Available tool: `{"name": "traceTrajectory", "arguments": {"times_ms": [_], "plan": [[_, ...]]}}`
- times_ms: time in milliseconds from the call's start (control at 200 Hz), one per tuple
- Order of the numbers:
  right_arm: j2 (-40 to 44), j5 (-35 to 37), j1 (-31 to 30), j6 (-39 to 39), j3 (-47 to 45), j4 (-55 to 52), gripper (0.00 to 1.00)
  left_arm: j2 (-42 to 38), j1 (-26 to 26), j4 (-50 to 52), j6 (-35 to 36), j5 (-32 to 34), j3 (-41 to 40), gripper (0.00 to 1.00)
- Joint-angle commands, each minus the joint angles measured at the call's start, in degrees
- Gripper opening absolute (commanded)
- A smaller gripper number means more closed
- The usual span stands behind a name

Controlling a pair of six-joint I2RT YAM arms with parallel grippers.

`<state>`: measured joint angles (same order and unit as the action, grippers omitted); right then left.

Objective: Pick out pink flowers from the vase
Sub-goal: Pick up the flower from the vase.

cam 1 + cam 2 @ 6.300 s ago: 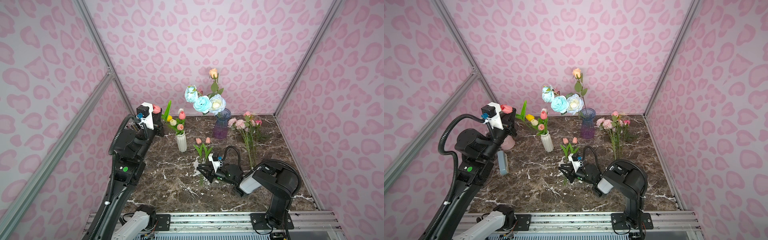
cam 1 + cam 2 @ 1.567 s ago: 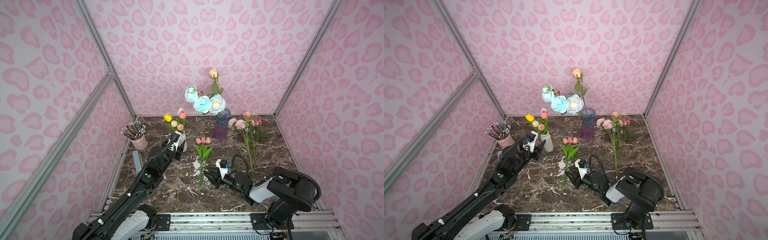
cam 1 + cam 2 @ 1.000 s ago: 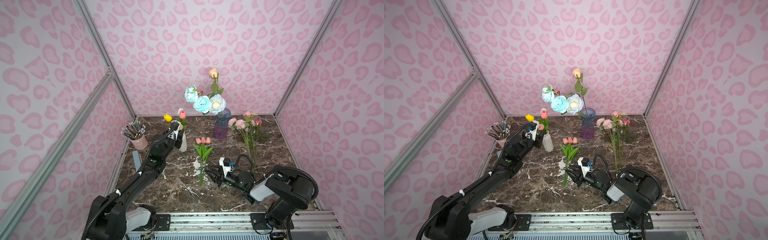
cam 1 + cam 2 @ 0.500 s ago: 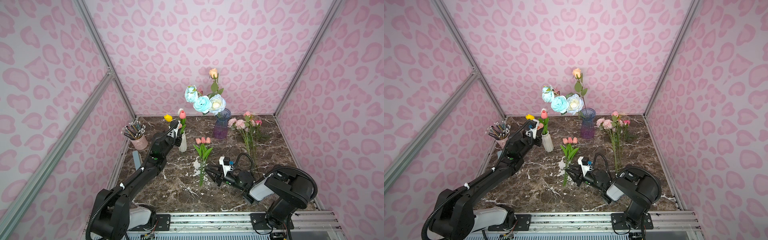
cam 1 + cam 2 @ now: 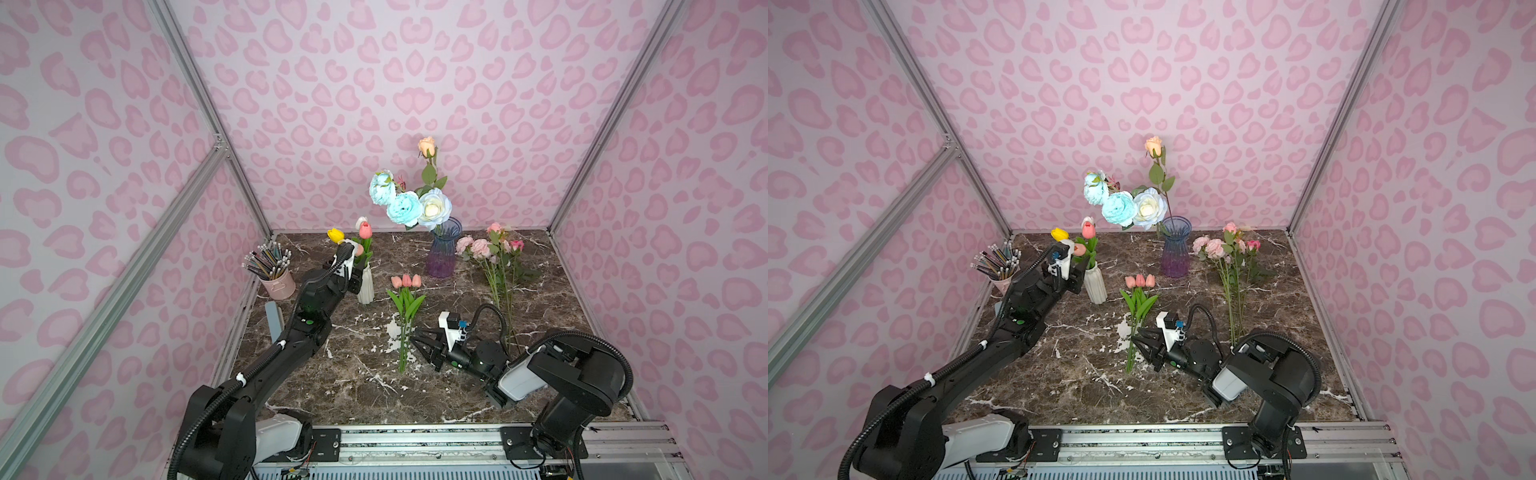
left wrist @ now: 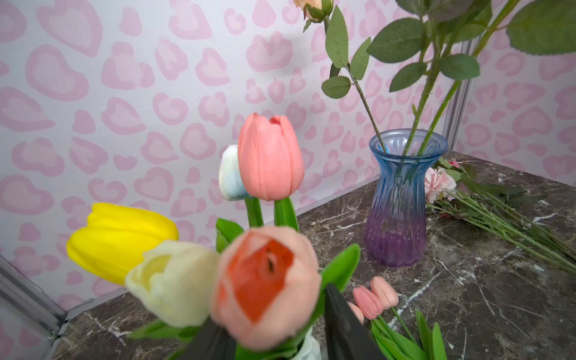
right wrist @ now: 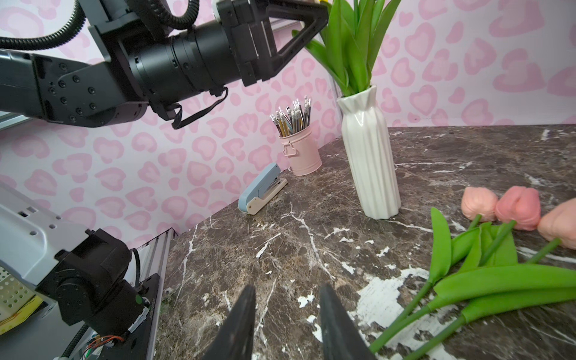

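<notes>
Marble table [image 5: 332, 374]: my left gripper [image 6: 271, 304], jaws apart, flanked a pink tulip [image 6: 268, 280] in the vase [image 7: 371, 162]; right gripper [image 7: 286, 288] gaped empty.

My left gripper [image 6: 271, 314] is hemmed in at the white vase [image 7: 371, 162]: a pink tulip [image 6: 268, 286], a cream one [image 6: 174, 280] and a yellow one [image 6: 118, 237] crowd right against its spread fingers, and the big blooms [image 5: 402, 208] of the blue vase [image 5: 443, 253] lean over nearby. My right gripper [image 7: 286, 288] has bare marble [image 7: 280, 237] between and ahead of its parted fingers, with three loose pink tulips [image 7: 517, 207] lying just beside it. Past the blue vase, long-stemmed pink flowers [image 5: 498, 270] cover the tabletop; a pencil cup [image 7: 299, 149] and stapler [image 7: 261, 190] take the left edge.
</notes>
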<state>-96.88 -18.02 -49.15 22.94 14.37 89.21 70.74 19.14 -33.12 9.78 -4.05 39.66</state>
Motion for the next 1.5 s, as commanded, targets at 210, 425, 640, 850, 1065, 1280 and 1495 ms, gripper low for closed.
{"name": "traceTrajectory", "arguments": {"times_ms": [210, 425, 640, 850, 1065, 1280, 1495], "plan": [[-0.60, 0.02, 0.14, 0.52, 0.27, 4.48, 0.36, 2.11, -0.24, -12.72, -1.80, -1.76, -4.24, 0.36], [-0.96, 0.02, 0.34, 1.01, 0.31, 4.66, 0.36, 2.94, -0.73, -13.73, -1.96, -2.51, -3.66, 0.19], [-1.12, -0.13, 0.62, 1.35, 0.24, 5.04, 0.35, 5.13, -0.79, -13.63, -2.22, -2.44, -1.61, 0.18], [-1.60, -0.38, 0.83, 1.77, 0.27, 5.52, 0.36, 6.49, -0.90, -13.22, -2.13, -1.85, -0.22, 0.17], [-2.07, -0.81, 1.37, 2.71, 0.23, 6.33, 0.35, 5.37, -0.98, -12.31, -1.87, -1.85, -0.22, 0.04], [-2.32, -1.00, 1.66, 3.15, 0.15, 6.81, 0.35, 0.66, -0.96, -7.69, -1.48, -1.16, 1.00, 0.02], [-2.35, -0.99, 1.64, 3.33, 0.15, 6.72, 0.35, -5.19, -0.95, -1.82, -1.25, -0.82, 4.23, 0.02]]}}
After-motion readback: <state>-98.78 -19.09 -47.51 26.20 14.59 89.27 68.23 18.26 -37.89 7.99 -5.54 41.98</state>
